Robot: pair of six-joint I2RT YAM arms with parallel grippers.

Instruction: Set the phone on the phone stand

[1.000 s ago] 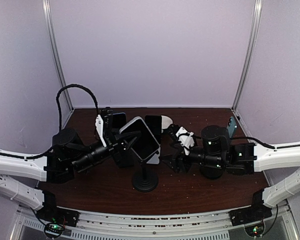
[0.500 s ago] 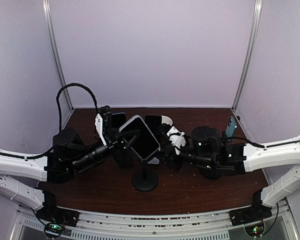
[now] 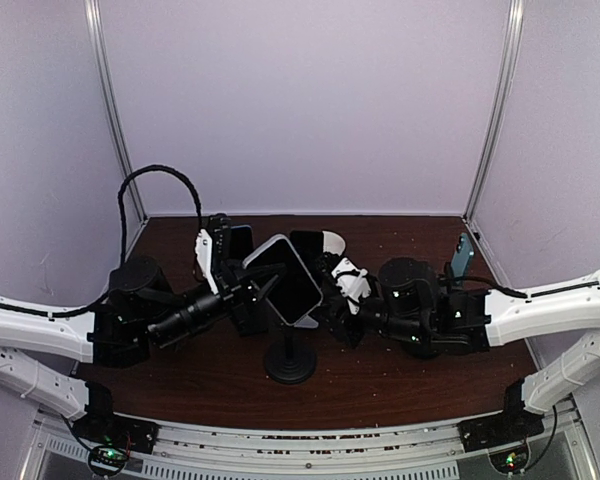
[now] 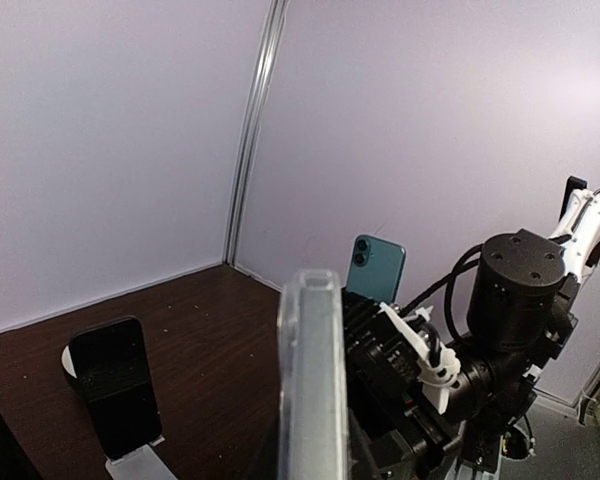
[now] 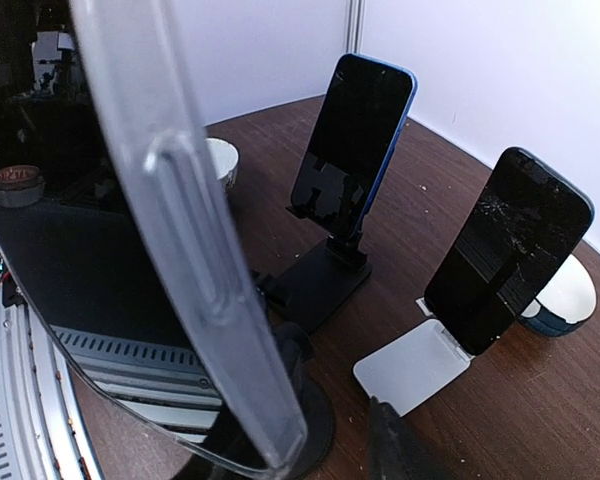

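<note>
While the left gripper (image 3: 252,290) clamps the phone (image 3: 285,280) tilted over the stand (image 3: 290,362) at the top view's centre, the right gripper (image 3: 330,300) flanks its right edge; whether it grips, I cannot tell. In the left wrist view the phone (image 4: 315,380) stands edge-on at lower centre; in the right wrist view the phone (image 5: 180,230) fills the left.

In the top view you have the phone (image 3: 285,278) at centre frame, over the stand (image 3: 290,365). Left gripper (image 3: 252,290) at its left edge, right gripper (image 3: 332,300) at its right. Rear phone (image 3: 305,243) just behind; side phone (image 3: 464,254) at the table's (image 3: 400,375) right edge.
</note>
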